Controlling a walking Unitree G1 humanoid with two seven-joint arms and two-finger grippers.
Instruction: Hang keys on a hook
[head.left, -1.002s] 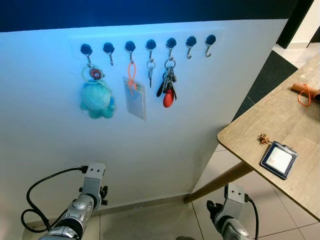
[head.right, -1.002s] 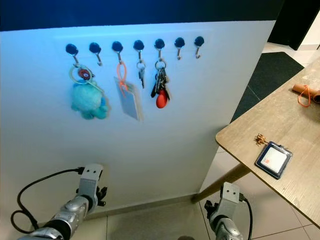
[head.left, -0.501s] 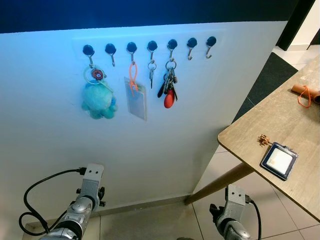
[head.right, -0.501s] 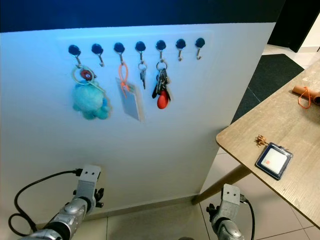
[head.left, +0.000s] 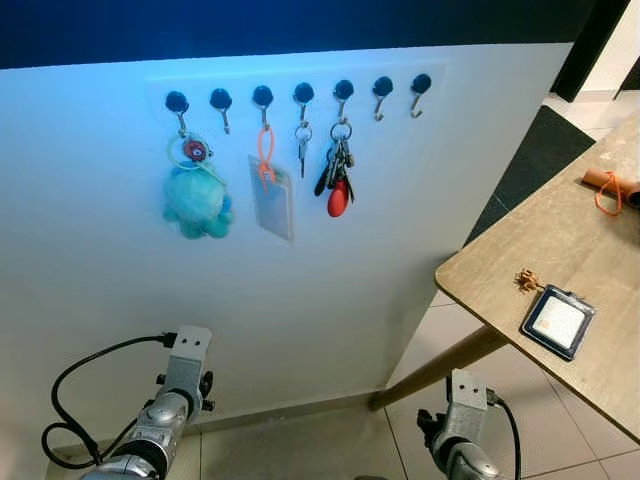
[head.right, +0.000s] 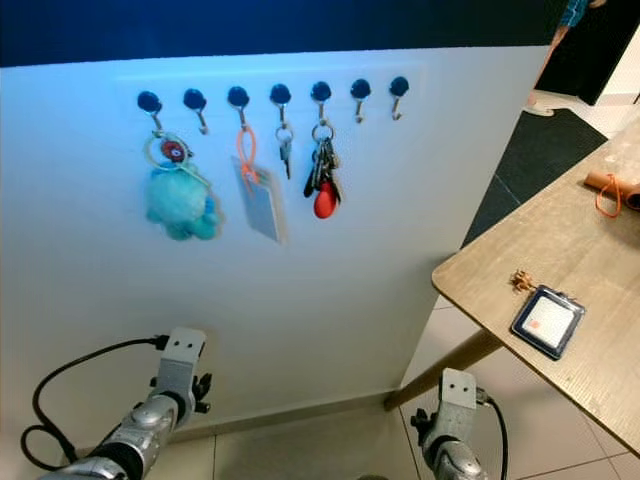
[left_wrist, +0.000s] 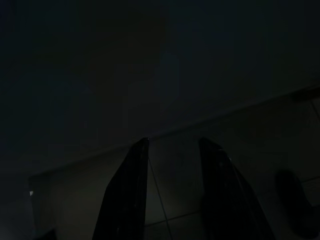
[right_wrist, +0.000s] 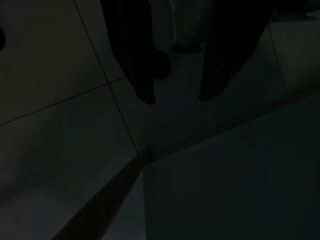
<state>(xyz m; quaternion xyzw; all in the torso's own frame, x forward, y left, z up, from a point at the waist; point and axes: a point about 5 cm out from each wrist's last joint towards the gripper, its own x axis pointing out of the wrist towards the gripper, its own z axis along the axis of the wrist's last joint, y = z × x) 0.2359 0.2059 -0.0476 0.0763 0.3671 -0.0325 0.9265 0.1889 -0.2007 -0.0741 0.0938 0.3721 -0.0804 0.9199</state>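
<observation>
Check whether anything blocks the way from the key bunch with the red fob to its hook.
Nothing does: the key bunch with the red fob already hangs on its hook. Both arms hang low, idle.

I see a smooth, matt white wall (head.left: 300, 280) with a row of shiny metal hooks (head.left: 303, 97) on dark round knobs. A bunch of metal keys (head.left: 336, 165) with a glossy red plastic tag hangs there. Left of it hang a clear plastic card sleeve (head.left: 271, 195) and a soft, fuzzy blue plush toy (head.left: 196, 201). On my right, the counter (head.left: 590, 330) looks like pale matt wood with fine grain. The floor (head.left: 320, 450) has smooth tiles. My arms (head.left: 165, 425) look like dull silver metal.
</observation>
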